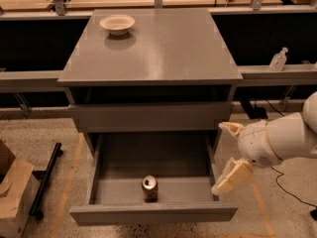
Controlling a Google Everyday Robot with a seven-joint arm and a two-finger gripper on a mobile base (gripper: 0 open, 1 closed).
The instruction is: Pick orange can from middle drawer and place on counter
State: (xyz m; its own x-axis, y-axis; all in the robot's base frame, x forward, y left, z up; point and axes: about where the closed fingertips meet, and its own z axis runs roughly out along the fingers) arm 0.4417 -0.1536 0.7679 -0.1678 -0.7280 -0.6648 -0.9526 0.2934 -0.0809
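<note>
I can't read any print on the orange can [149, 189]. It stands upright in the pulled-out middle drawer [124, 190], just behind the front panel and about mid-width. My arm [282, 140] reaches in from the right at drawer height. The gripper [227, 153] is at the drawer's right edge, well apart from the can, its fingers [233, 175] spread wide with nothing between them. A cream bowl [117, 24] rests on the grey tabletop [163, 48], near its far-left corner.

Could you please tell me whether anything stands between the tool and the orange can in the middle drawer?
Only the middle drawer's low right wall. The open tool hangs just outside it. The orange can stands alone near the front panel.
</note>
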